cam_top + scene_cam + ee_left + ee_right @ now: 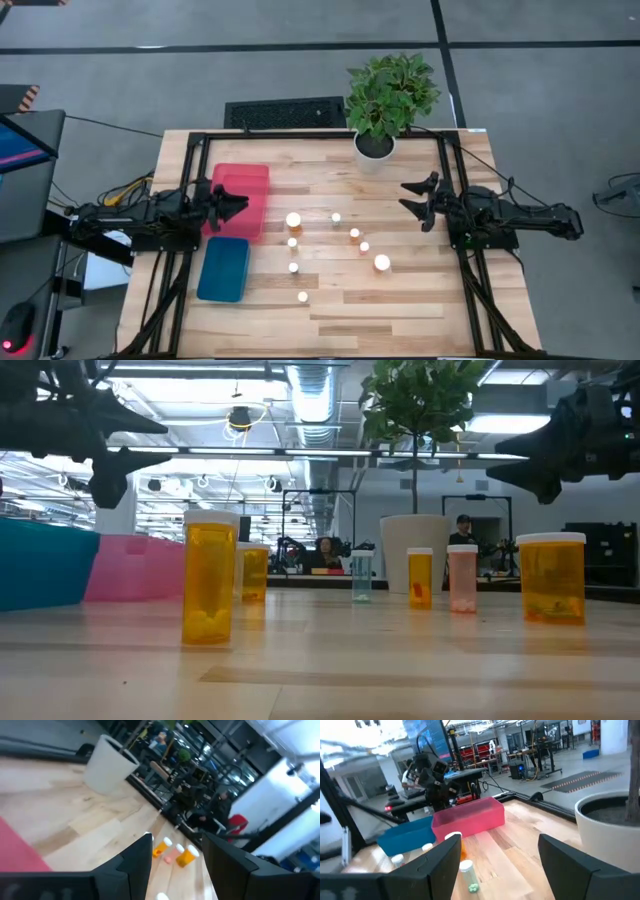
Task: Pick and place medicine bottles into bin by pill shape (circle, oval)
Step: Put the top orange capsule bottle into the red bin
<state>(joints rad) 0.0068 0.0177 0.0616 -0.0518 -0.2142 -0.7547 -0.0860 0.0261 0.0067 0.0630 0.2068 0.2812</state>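
Medicine bottles (294,220), eight in number and white-capped, stand upright and scattered on the middle of the wooden table (400,310). Two are larger: one at the left of the group, just right of the pink bin (240,200), and one (382,263) at the right of the group, nearer the front edge. The six small ones lie between and around them, all apart from one another. In the low view several bodies are amber (210,585), one is pale pink (462,578) and one is clear (361,575).

The pink bin sits at the table's left, with a blue bin (224,268) just in front of it; neither bin shows a bottle inside.

The left gripper (238,201) hangs above the pink bin, fingers parted with nothing between them. The right gripper (412,197) hovers above the table's right side, well apart from the bottles, fingers spread and empty.

A potted plant (385,100) in a white pot stands at the far edge.
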